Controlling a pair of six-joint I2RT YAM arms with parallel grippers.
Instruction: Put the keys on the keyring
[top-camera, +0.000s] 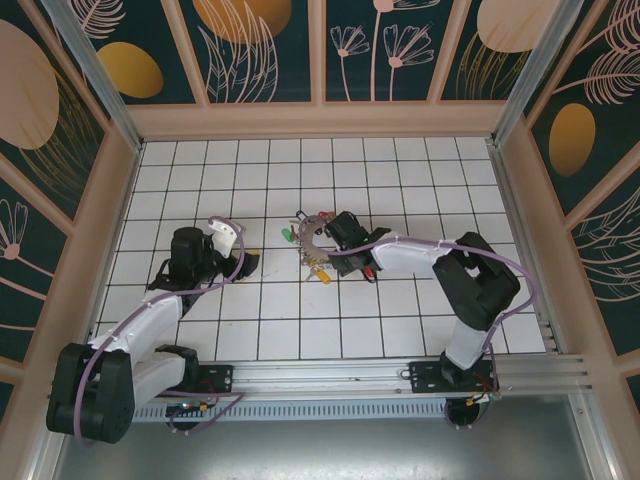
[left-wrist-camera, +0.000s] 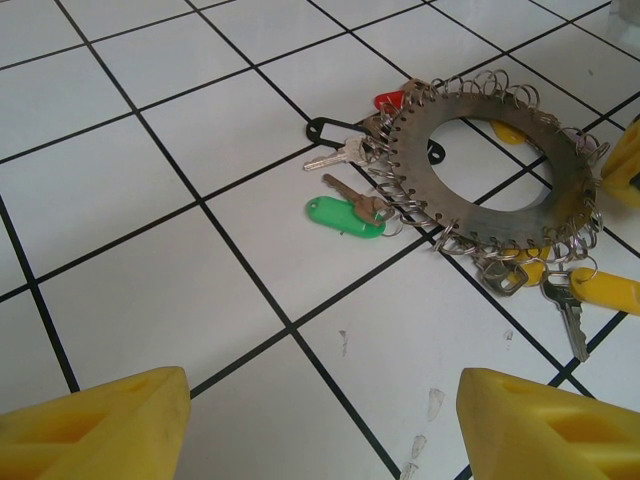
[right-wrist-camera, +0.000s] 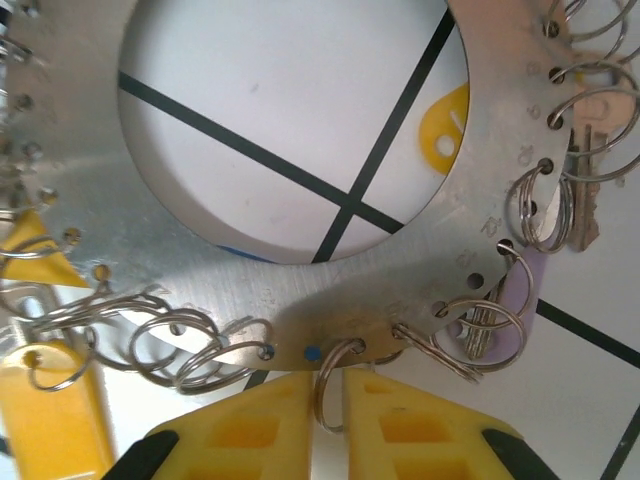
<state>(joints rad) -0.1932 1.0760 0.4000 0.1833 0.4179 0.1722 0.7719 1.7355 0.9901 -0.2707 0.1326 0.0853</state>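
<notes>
- Where the bench (top-camera: 300, 330) stretches back from the arms, it is a sheet of white square tiles ruled by thin black lines. It is glossy enough to catch a soft glare, and the left wrist view picks out a few small scuff marks.
- Wood-framed walls (top-camera: 270, 50) close it in on the left, far and right sides. Their panels are dark teal with pale flower outlines and gold and peach rounds.
- An aluminium rail (top-camera: 400, 375) carrying both arm bases runs along the near edge.
- Near the middle of the bench lies a flat steel disc (left-wrist-camera: 500, 220) with a wide round hole. Its rim is pierced with small holes that carry many wire split rings.
- The keys (left-wrist-camera: 345, 215) fan out around that disc, flat on the tiles. A green-tagged one and a bare silver one lie on its left side, a red tag pokes out at its far-left rim, and yellow tags lie on its near side.
- The right pincer (right-wrist-camera: 328, 400) reaches in from the right. Its yellow fingers (right-wrist-camera: 420, 420) stand slightly open around one keyring (right-wrist-camera: 330, 385) hanging from the disc's rim, and the wire stands in the narrow slit between them.
- The left pincer (left-wrist-camera: 320, 425) sits raised over the tiles left of the disc, well apart from it. Its fingers (left-wrist-camera: 100, 425) are spread wide with nothing between them.
</notes>
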